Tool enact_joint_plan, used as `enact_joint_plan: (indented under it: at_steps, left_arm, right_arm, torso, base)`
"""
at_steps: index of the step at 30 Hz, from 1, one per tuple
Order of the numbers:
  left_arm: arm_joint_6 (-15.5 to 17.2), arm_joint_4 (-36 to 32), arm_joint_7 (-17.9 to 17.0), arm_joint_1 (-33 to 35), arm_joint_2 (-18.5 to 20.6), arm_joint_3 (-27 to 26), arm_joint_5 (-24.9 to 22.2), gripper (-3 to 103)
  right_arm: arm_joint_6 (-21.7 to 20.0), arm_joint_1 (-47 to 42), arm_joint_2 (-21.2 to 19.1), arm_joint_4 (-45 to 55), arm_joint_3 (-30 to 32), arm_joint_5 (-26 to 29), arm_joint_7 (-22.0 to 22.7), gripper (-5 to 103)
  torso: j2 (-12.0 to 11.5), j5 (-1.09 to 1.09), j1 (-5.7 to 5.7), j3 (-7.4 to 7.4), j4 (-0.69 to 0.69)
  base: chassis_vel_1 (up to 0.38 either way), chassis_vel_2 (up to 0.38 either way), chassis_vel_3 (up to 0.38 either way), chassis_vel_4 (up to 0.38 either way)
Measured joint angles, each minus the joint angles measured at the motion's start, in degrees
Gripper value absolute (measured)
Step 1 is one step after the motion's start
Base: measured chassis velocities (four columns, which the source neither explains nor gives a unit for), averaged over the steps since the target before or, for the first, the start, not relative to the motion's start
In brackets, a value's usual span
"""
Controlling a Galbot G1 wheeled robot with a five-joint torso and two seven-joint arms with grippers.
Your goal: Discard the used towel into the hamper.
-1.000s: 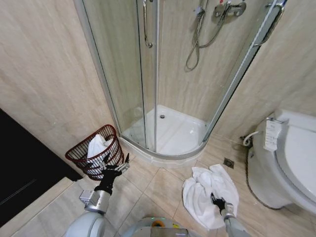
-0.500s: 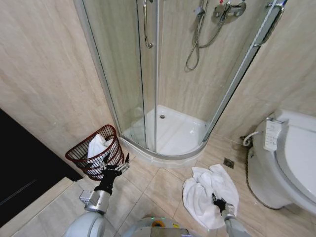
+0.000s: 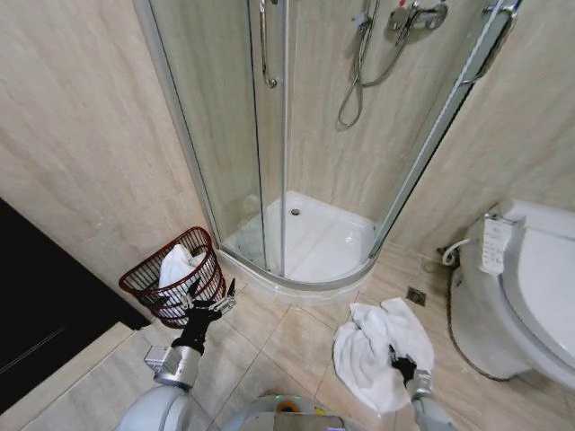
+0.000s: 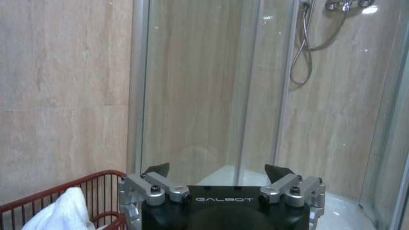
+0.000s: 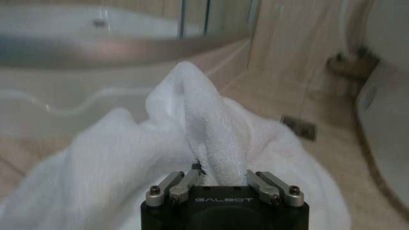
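The used towel (image 3: pixel 377 346), white and crumpled, lies on the tiled floor in front of the shower. My right gripper (image 3: pixel 401 366) sits low on its right part. In the right wrist view the right gripper (image 5: pixel 221 176) is shut on a raised fold of the used towel (image 5: pixel 204 120), which covers the fingertips. The hamper (image 3: pixel 144 280), a red-brown wire basket, stands against the left wall with another white towel (image 3: pixel 176 265) inside. My left gripper (image 3: pixel 208 301) hovers open just right of the hamper rim (image 4: pixel 64 186), its fingers (image 4: pixel 156 169) spread with nothing between them.
A curved glass shower enclosure (image 3: pixel 269 135) with a white tray (image 3: pixel 314 242) fills the corner ahead. A toilet (image 3: pixel 530 287) stands at the right, with a floor drain (image 3: pixel 415 294) beside it. A dark opening (image 3: pixel 36 305) lies at the left.
My right gripper has risen and moved slightly to the right, and the towel's folds have shifted a little around it. The left arm has stayed still.
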Motion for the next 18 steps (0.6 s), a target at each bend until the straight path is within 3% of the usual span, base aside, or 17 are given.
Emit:
enact_joint_plan:
  at_steps: [4, 13, 18]
  left_arm:
    - [0.0, 0.0, 0.0, 0.0, 0.0, 0.0, 0.0, 100]
    - [0.0, 0.0, 0.0, 0.0, 0.0, 0.0, 0.0, 100]
    - [0.0, 0.0, 0.0, 0.0, 0.0, 0.0, 0.0, 100]
  right_arm:
    - [1.58, -3.69, -0.38, 4.28, 0.2, 2.47, -0.44, 20]
    - [5.11, -11.33, 0.28, 16.2, 1.99, 2.02, 0.09, 20]
    - [5.73, -16.86, 1.46, 27.56, 3.89, 2.23, 2.95, 20]
  torso:
    - [0.01, 0.02, 0.0, 0.01, 0.0]
    - [0.02, 0.0, 0.01, 0.02, -0.01]
    - [0.03, 0.0, 0.01, 0.02, 0.0]
  base:
    - [0.0, 0.0, 0.0, 0.0]
    - [0.0, 0.0, 0.0, 0.0]
    - [0.0, 0.0, 0.0, 0.0]
